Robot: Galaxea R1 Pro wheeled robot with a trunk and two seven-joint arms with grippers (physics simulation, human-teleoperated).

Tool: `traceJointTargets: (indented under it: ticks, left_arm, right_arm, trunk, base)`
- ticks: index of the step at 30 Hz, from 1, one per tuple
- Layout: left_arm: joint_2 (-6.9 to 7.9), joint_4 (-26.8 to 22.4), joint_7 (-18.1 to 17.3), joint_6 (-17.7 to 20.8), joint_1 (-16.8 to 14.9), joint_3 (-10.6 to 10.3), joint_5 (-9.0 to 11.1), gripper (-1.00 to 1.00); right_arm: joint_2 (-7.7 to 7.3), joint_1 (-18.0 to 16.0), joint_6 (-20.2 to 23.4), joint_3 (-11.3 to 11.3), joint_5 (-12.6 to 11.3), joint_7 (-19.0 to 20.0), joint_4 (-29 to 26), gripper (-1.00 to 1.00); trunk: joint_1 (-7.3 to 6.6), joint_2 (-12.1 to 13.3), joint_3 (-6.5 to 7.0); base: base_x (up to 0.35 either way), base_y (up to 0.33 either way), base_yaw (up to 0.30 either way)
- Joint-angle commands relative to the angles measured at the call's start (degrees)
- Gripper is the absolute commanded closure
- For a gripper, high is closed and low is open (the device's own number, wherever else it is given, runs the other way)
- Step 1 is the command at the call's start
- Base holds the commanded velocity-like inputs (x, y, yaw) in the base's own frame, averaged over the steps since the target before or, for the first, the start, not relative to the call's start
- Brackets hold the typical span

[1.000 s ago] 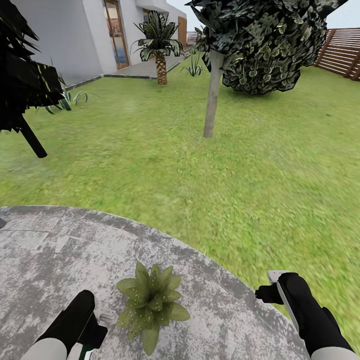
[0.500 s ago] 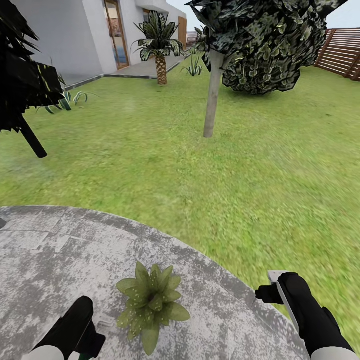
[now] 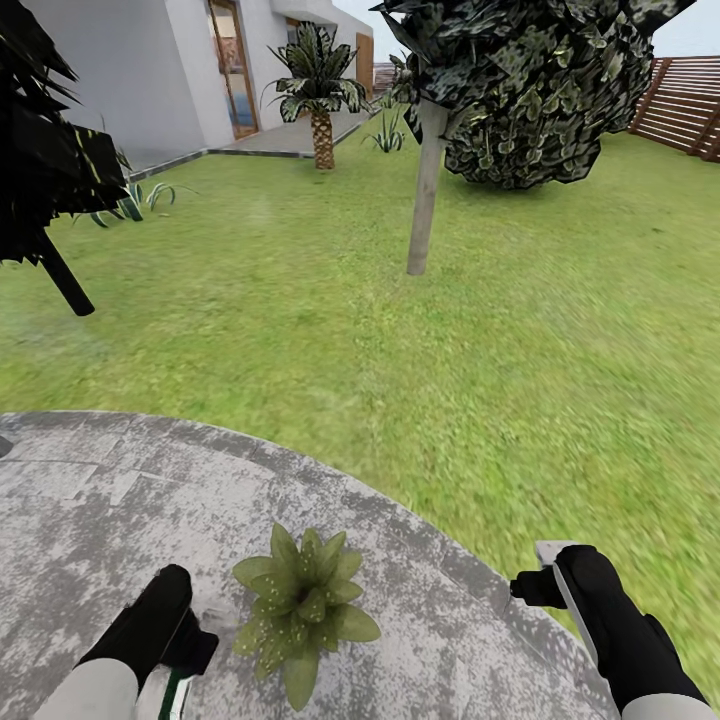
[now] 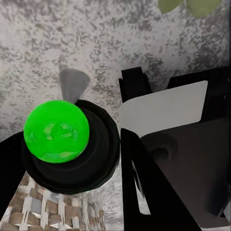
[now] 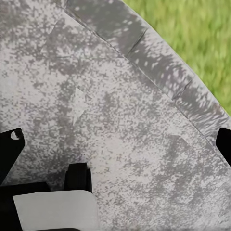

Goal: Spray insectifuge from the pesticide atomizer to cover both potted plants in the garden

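**Holding the sprayer beside the first plant**

Gripping the pesticide atomizer [image 4: 65,144] in my left gripper [image 3: 190,650], I am hovering low over the stone patio [image 3: 90,500], just beside one potted plant [image 3: 303,607]. From my left wrist camera I am seeing its black top, with a bright green cap, pressed between my fingers [image 4: 159,192], so those jaws are clamped on the bottle. My right gripper [image 5: 48,192] is hanging over bare stone near the lawn [image 3: 450,330]; its jaws are apart. I judge the spraying step is at hand: next I should be turning the nozzle toward the rosette's leaves and wetting them all. A second plant is yet to be found.
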Motion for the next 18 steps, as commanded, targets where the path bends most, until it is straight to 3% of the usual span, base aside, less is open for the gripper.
traceJointTargets:
  ticks: [1, 14, 18]
  left_arm:
    - [-0.03, -0.1, -0.6, 0.1, -0.4, 0.2, -0.7, 1.0]
    - [-0.15, -0.3, -0.6, 0.1, -7.2, 0.2, -0.6, 1.0]
    - [-0.2, -0.3, -0.6, 0.1, -8.0, 0.3, -0.6, 1.0]
  right_arm:
    - [0.02, 0.0, 0.2, 0.0, 0.6, 0.6, -0.1, -1.0]
    - [0.03, 0.0, 0.2, 0.2, 0.6, 0.6, -0.1, -1.0]
    - [0.03, 0.0, 0.2, 0.2, 0.6, 0.6, -0.1, -1.0]
  trunk:
    - [0.0, 0.0, -0.05]
    - [0.0, 0.0, -0.05]
    - [0.0, 0.0, -0.05]
  base:
    - [0.0, 0.0, 0.0]
    - [0.0, 0.0, 0.0]
    - [0.0, 0.0, 0.0]
